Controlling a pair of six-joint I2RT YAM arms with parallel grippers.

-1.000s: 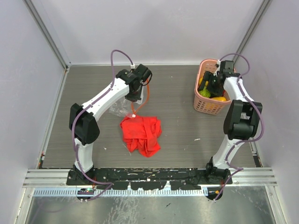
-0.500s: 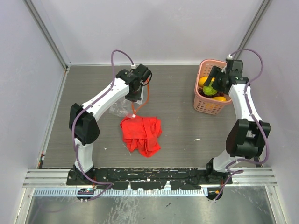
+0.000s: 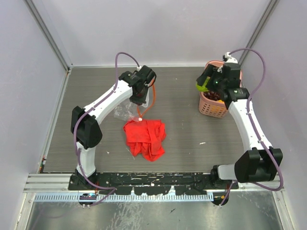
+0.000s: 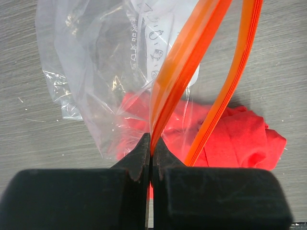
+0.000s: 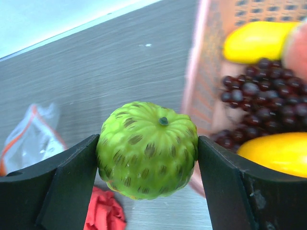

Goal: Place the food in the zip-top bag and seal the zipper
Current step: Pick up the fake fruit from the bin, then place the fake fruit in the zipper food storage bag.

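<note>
Green fruit point(image 5: 147, 149) between right fingers point(image 5: 71, 188)

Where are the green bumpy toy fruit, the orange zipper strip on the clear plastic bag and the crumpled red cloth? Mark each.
green bumpy toy fruit point(image 5: 147, 149): right wrist view, its middle.
orange zipper strip point(image 4: 182, 62): left wrist view, left band, mid-length.
crumpled red cloth point(image 3: 146, 136): top external view, centre of the heap.

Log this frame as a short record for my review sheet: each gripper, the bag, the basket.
left gripper: shut on zipper, one strip pinched, mouth open
zip-top bag: partly over red cloth, no food visible inside
right gripper: shut on green fruit, at the pink basket left rim
basket contents: grape bunch, yellow fruits
</note>
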